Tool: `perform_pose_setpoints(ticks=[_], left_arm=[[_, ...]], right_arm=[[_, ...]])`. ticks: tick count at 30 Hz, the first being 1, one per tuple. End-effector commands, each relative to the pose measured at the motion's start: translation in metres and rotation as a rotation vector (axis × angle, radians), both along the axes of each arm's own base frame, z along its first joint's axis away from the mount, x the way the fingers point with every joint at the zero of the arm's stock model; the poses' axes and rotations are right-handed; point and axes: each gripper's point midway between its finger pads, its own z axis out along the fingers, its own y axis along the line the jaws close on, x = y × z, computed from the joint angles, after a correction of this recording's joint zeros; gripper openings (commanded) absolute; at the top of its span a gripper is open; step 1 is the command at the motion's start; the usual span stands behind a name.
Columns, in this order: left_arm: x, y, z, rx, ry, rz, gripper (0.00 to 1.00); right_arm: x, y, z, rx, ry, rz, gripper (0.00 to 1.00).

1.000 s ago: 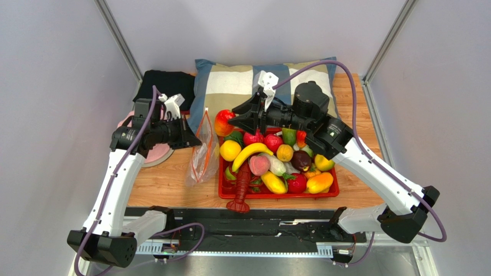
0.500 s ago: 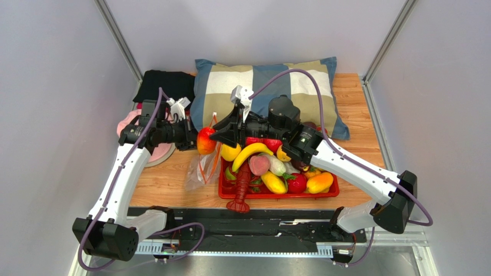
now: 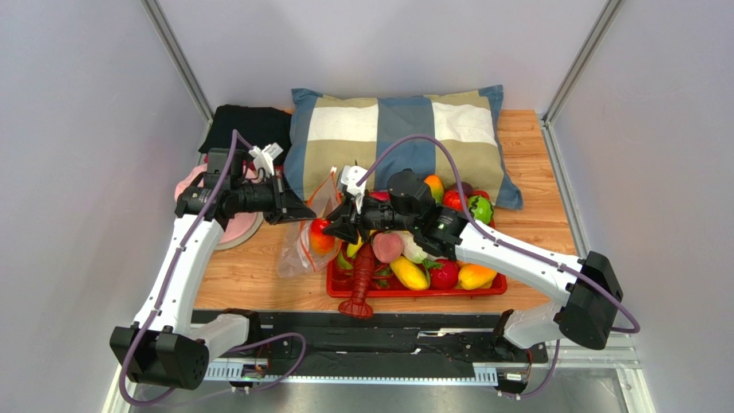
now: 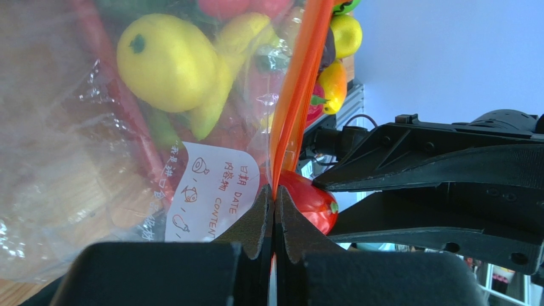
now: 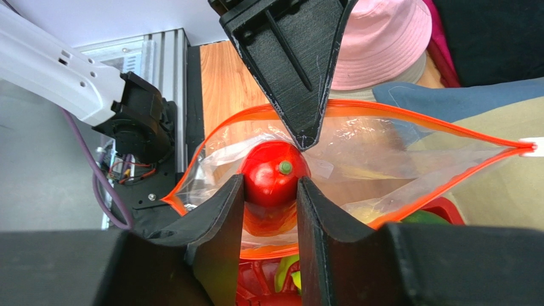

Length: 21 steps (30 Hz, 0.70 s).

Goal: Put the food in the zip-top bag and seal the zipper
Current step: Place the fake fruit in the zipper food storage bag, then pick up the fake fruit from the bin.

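The clear zip-top bag (image 3: pixel 303 245) hangs open left of the red tray. My left gripper (image 3: pixel 301 212) is shut on its orange-red zipper strip (image 4: pixel 295 95) and holds one side of the mouth up. My right gripper (image 3: pixel 332 231) is shut on a glossy red-orange toy fruit (image 5: pixel 273 171) and holds it inside the bag's open mouth (image 5: pixel 357 159). The fruit also shows in the top view (image 3: pixel 320 237) and in the left wrist view (image 4: pixel 308 199). More food lies in the tray: a yellow banana (image 3: pixel 409 274), a pink peach (image 3: pixel 388 247) and a red lobster (image 3: pixel 360 280).
The red tray (image 3: pixel 413 292) stands at the table's front middle. A checked pillow (image 3: pixel 396 129) lies behind it, with a few fruits (image 3: pixel 465 200) against it. A pink hat (image 3: pixel 226 225) and black cloth (image 3: pixel 250 125) lie at back left.
My right gripper has carried the red-orange fruit left from above the tray and down into the bag's mouth. My left gripper has lifted the bag's strip and held the mouth open.
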Motion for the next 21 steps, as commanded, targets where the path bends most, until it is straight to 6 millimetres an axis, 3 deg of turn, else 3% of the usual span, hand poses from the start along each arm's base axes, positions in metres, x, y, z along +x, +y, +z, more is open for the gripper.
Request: perform_pose_setpoints(ticks=[1,4,5,6,8,12,15,18,21], left_arm=[[-0.003,-0.005,0.014,-0.061,-0.002,-0.022,0.0],[-0.005,-0.005,0.015,-0.06,-0.006,-0.026,0.0],[-0.004,-0.003,0.014,-0.05,-0.006,-0.016,0.0],[-0.005,-0.001,0.015,-0.045,-0.006,-0.012,0.0],[-0.003,0.003,0.012,-0.013,-0.015,0.008,0.0],[0.001,0.017,0.005,0.083,-0.033,0.073,0.0],[0.001,0.021,-0.004,0.121,-0.027,0.084,0.0],[0.001,0.02,-0.007,0.118,-0.022,0.078,0.0],[0.002,0.023,-0.008,0.137,-0.025,0.085,0.0]], right_arm=[[0.002,0.004,0.015,0.019,-0.115,-0.004,0.0],[-0.009,0.012,0.023,-0.002,-0.144,0.061,0.34],[-0.011,0.011,0.02,-0.028,-0.127,0.071,0.56],[-0.013,0.013,0.034,-0.014,-0.132,0.084,0.65],[-0.015,0.008,0.037,-0.042,-0.12,0.082,0.78],[-0.013,-0.008,0.055,-0.061,-0.131,0.037,0.84],[-0.011,-0.028,0.049,-0.121,-0.121,0.009,0.86],[-0.003,-0.057,0.025,-0.229,-0.079,-0.025,0.86],[0.011,-0.1,0.0,-0.348,-0.041,-0.087,0.86]])
